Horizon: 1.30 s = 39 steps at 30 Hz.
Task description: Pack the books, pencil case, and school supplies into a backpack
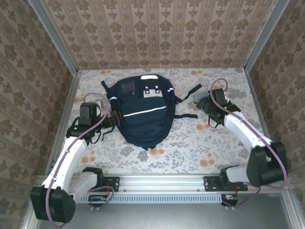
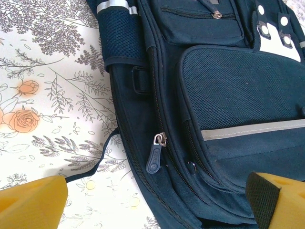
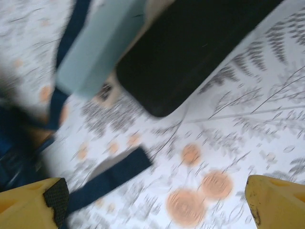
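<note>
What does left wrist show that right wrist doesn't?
Left wrist, not right: the backpack front, sharp, with zip pull, mesh pocket and reflective stripe.
Right wrist, not left: a pale blue block beside a black object, plus a strap end on the cloth, all blurred.
Both: floral tablecloth, and an open claw, left claw and right claw, yellow tips at the bottom corners.

Tabletop (image 1: 190, 143): white cloth cover, grey leaf print with orange roses (image 2: 23, 120). Enclosed on three sides by walls (image 1: 157, 28) in beige damask wallpaper. Grey metal posts (image 1: 53, 36) stand at the two far corners. A silver slotted rail (image 1: 162, 183) runs along the near edge.
</note>
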{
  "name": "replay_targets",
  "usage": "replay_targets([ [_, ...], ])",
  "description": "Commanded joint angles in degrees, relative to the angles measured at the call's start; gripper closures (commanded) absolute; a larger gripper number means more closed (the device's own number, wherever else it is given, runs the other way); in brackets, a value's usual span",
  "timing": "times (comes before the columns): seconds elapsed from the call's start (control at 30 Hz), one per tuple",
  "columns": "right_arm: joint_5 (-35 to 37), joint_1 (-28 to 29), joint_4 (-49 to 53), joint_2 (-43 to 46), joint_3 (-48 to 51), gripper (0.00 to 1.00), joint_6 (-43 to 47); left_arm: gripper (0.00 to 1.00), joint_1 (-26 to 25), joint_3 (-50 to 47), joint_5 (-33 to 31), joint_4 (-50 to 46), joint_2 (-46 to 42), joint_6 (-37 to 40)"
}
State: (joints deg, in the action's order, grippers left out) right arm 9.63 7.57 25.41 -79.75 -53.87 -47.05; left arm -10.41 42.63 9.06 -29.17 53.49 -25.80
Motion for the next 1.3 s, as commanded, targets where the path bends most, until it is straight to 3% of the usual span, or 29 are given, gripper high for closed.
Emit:
replay_targets([
  [0.0,-1.08,-3.4,0.69,-6.98,-4.86,0.03,-0.08,0.01,-0.09,1.84,1.44,0.2,-0.63,0.92],
  [0.23,-0.44,-5.73,5.05,-20.94,-16.16,0.03,4.11,0.0,-0.31,1.63,3.74,0.47,-0.69,0.55],
  [0.63,4.51,-6.24,12.45,-31.27,-24.41,0.01,3.96,0.0,-0.75,1.22,5.18,1.29,-0.53,-0.24],
  [0.77,5.11,-6.26,13.36,-29.53,-22.17,0.0,7.28,0.0,-0.82,0.98,5.16,0.9,-1.02,-0.12],
  [1.03,3.54,-7.34,11.87,-17.78,-10.55,0.0,12.5,0.0,-1.01,1.27,5.69,1.36,-1.25,-0.32],
  [1.27,-0.25,-7.66,9.54,-16.6,-10.21,0.0,14.66,0.0,-1.53,2.19,5.98,1.29,-0.93,-0.22],
])
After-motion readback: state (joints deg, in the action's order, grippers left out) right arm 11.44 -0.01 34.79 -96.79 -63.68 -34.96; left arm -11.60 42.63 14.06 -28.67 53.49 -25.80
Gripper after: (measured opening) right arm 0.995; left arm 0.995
